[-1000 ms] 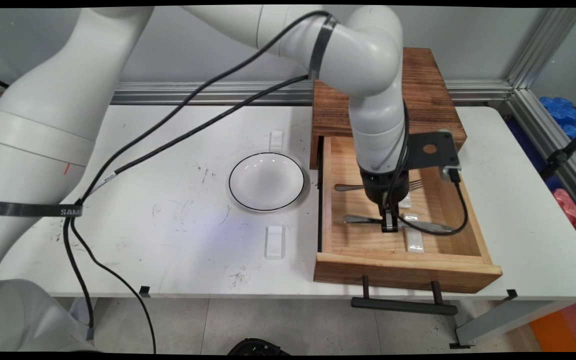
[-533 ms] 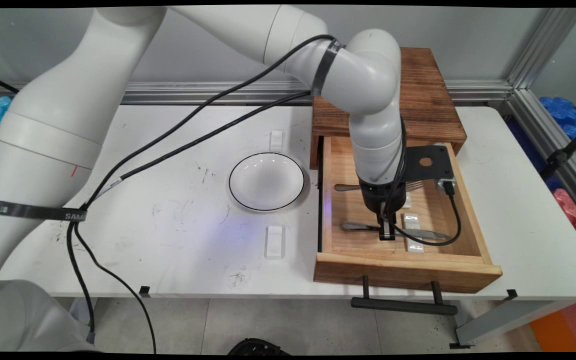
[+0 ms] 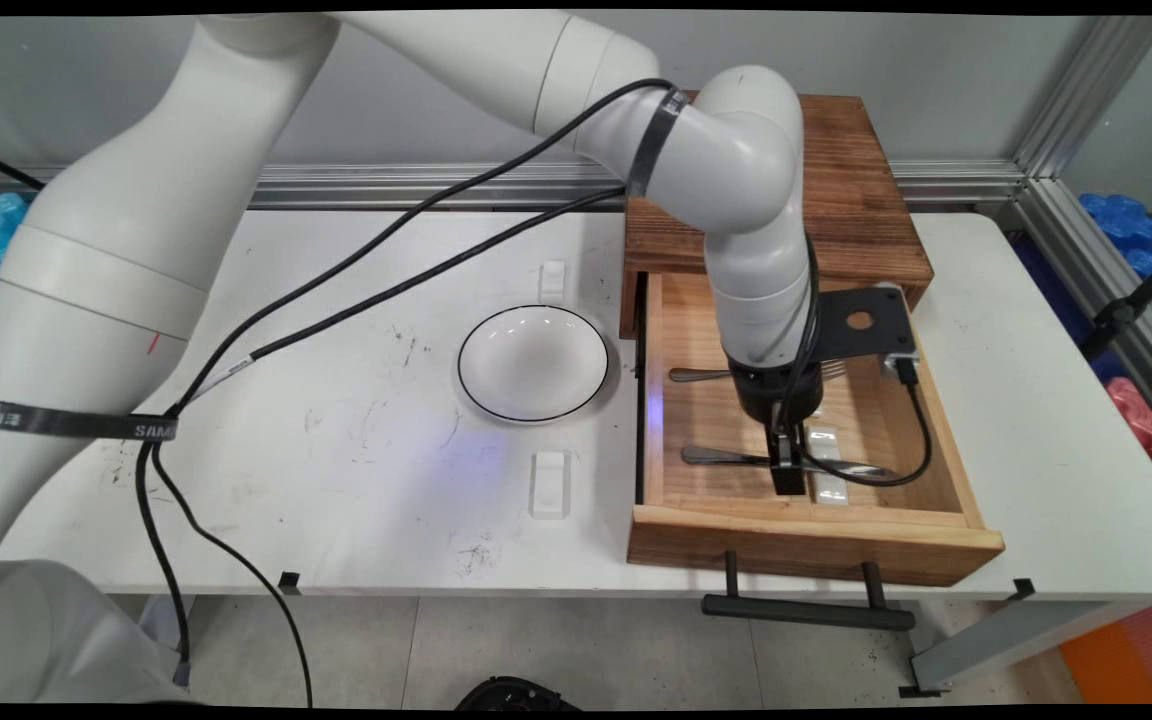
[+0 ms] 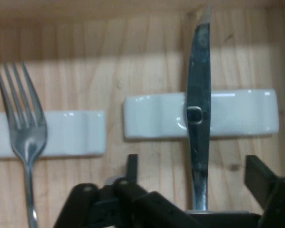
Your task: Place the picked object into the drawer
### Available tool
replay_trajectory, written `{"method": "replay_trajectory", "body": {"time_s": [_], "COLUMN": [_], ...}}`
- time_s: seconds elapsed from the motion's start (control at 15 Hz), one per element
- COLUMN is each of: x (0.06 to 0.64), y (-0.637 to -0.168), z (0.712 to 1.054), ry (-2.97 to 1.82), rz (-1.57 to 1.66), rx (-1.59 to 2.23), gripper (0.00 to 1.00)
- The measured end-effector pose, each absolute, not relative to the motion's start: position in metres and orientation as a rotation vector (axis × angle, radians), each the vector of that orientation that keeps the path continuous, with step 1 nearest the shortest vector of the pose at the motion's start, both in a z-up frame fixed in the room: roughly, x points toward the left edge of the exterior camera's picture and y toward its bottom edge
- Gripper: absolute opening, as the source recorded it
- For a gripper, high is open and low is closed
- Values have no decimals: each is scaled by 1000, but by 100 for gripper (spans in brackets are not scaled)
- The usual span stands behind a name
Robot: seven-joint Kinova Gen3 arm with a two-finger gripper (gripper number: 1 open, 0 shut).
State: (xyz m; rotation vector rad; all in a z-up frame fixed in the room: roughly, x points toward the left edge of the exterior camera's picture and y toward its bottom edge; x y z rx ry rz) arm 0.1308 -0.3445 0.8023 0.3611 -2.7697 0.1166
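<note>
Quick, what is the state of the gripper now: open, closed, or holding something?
Gripper: open, holding nothing; its fingers stand on either side of the knife inside the drawer.

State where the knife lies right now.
The knife lies inside the open wooden drawer, across a white rest, between the open gripper's fingers, beside the fork.

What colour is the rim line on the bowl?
Black, a thin line round the white bowl; it shows only in the main view.

White jointed arm [image 3: 746,250], black cables [image 3: 386,240] strapped on.
</note>
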Motion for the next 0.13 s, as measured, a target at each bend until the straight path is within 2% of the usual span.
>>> {"method": "replay_trajectory", "body": {"time_s": [0.13], "x": [131], "y": [-346], "z": [811], "ry": [-2747], "rz": [128], "rx": [359], "gripper": [100]}}
